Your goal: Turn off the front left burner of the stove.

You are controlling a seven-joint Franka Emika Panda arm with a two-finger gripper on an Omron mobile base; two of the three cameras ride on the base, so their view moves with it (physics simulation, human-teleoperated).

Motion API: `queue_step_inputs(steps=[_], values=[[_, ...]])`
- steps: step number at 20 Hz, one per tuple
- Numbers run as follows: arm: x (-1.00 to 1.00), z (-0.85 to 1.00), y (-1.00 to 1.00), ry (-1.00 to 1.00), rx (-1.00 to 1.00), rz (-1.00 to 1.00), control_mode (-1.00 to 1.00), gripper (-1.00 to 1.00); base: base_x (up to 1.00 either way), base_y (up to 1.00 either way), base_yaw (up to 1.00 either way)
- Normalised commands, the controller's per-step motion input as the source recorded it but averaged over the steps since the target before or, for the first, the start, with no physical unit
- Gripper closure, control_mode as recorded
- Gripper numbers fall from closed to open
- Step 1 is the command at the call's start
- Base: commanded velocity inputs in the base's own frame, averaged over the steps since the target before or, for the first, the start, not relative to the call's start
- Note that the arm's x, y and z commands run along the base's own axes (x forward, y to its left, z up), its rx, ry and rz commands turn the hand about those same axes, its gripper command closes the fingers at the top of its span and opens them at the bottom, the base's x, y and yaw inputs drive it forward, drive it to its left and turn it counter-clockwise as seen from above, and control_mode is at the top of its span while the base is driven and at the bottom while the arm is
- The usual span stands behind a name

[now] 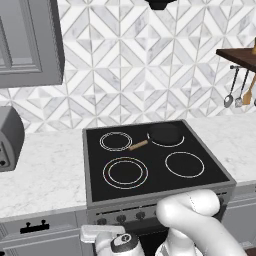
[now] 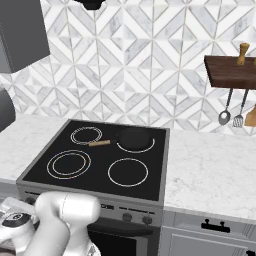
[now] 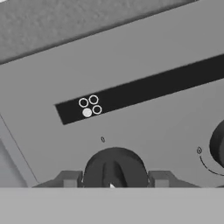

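Pincer (image 3: 114, 180) clamps dark knob (image 3: 115, 168); pan (image 1: 165, 133) sits empty.

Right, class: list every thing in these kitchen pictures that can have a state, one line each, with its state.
front left burner: disc black, no red glow
stove: all four ringed zones dark
pan: sitting on the back right zone, wooden handle pointing left
knob: between the fingers
gripper: shut on the knob
fingers: one each side of the knob
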Motion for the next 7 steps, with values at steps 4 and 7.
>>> queue_step_inputs(steps=[4,7], values=[[0.00,0.00,-0.04,-0.03,0.14,-0.08,-1.00,1.00,0.00,0.00,0.00],[0.00,0.00,0.00,0.00,0.00,0.00,-1.00,1.00,0.00,0.00,0.00]])
